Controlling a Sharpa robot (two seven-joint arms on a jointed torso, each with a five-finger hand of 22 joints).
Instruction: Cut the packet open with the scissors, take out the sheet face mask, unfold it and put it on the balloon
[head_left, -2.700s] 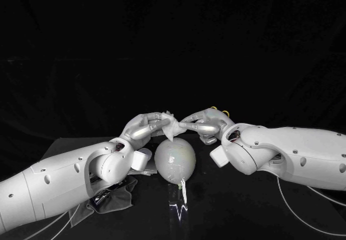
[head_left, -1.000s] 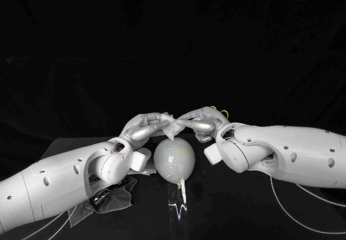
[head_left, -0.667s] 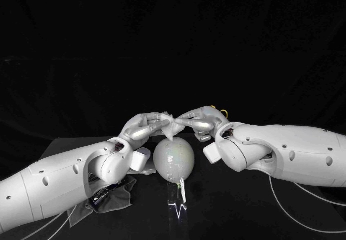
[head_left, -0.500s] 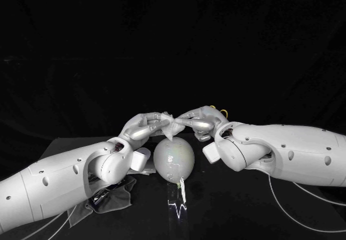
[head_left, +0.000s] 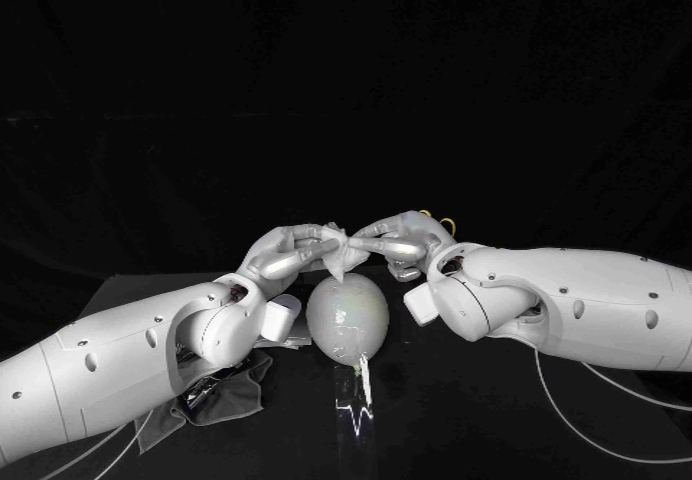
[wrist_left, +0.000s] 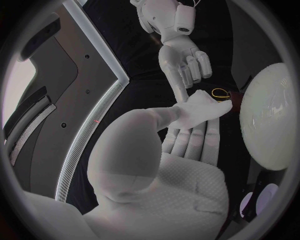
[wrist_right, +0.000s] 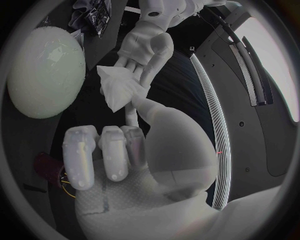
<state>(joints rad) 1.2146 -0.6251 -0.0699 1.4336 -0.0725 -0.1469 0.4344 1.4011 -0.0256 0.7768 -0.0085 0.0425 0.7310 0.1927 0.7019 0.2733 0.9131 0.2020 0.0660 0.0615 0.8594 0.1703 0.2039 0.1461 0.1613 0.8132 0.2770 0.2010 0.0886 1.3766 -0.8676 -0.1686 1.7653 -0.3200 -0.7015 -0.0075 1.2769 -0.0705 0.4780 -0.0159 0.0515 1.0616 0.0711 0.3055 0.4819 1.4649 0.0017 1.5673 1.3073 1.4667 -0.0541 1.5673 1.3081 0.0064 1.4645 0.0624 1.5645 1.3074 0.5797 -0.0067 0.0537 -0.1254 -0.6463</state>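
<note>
Low at the frame's left, a dark crumpled bundle (head_left: 231, 398) lies on the table (head_left: 476, 420). At centre the balloon (head_left: 349, 318) sits where it was. Just above it, the left hand (head_left: 286, 255) pinches the folded sheet face mask (head_left: 340, 256) between thumb and fingers. The right hand (head_left: 401, 243) has edged leftward, its thumb touching the mask, its index finger stretched out to it and its other fingers curled; whether it grips cannot be told.
</note>
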